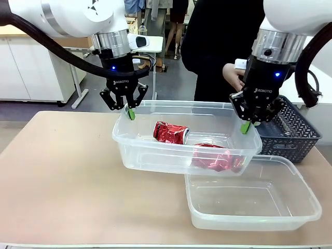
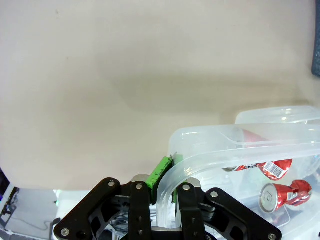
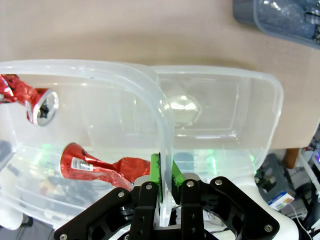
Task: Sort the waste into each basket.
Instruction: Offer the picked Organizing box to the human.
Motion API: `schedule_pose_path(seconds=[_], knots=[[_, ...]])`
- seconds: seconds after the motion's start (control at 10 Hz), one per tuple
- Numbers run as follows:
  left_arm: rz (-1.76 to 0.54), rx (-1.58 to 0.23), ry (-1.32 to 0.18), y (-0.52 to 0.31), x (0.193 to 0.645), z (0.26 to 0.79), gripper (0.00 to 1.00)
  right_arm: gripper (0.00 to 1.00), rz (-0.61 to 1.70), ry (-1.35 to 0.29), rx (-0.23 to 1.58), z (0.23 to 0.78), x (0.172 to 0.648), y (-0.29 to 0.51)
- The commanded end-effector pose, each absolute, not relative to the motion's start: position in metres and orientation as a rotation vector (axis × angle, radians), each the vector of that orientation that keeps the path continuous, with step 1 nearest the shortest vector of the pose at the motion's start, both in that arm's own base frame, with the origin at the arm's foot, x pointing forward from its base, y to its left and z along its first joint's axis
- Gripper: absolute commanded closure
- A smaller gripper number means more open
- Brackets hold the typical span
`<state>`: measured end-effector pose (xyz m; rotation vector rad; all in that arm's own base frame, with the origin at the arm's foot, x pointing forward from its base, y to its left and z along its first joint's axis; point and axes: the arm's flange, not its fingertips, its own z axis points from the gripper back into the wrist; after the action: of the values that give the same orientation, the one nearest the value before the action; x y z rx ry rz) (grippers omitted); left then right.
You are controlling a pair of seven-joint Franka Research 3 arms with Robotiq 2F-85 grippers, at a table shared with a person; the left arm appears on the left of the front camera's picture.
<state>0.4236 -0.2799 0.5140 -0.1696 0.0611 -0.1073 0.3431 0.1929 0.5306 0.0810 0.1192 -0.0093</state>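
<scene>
The left gripper point(image 1: 129, 111) is closed narrow on the left rim of the tub point(image 1: 139, 154), green pads on either side of the plastic. The right gripper point(image 1: 248, 124) pinches the right rim the same way. Two crushed red cans lie inside the tub between the grippers: one can point(image 1: 170, 132) near the middle, the other can point(image 1: 215, 157) lower and just below the right gripper. The tub's right end overlaps the corner of an empty tub point(image 1: 249, 225) on the table point(image 1: 62, 176). A dark basket point(image 1: 293, 134) stands behind the right gripper.
</scene>
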Motion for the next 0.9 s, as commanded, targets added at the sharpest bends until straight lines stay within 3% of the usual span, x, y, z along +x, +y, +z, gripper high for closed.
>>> schedule_pose_path(seconds=[0.0, 0.8], knots=[[-0.103, -0.181, 0.052, -0.2799, 0.4275, 0.5198, 0.93, 0.94, 0.004, 0.123, 0.082, 0.5356, 0.3415, 0.1951], [-0.103, -0.181, 0.052, -0.2799, 0.4275, 0.5198, 0.93, 0.94, 0.004, 0.123, 0.082, 0.5356, 0.3415, 0.1951]])
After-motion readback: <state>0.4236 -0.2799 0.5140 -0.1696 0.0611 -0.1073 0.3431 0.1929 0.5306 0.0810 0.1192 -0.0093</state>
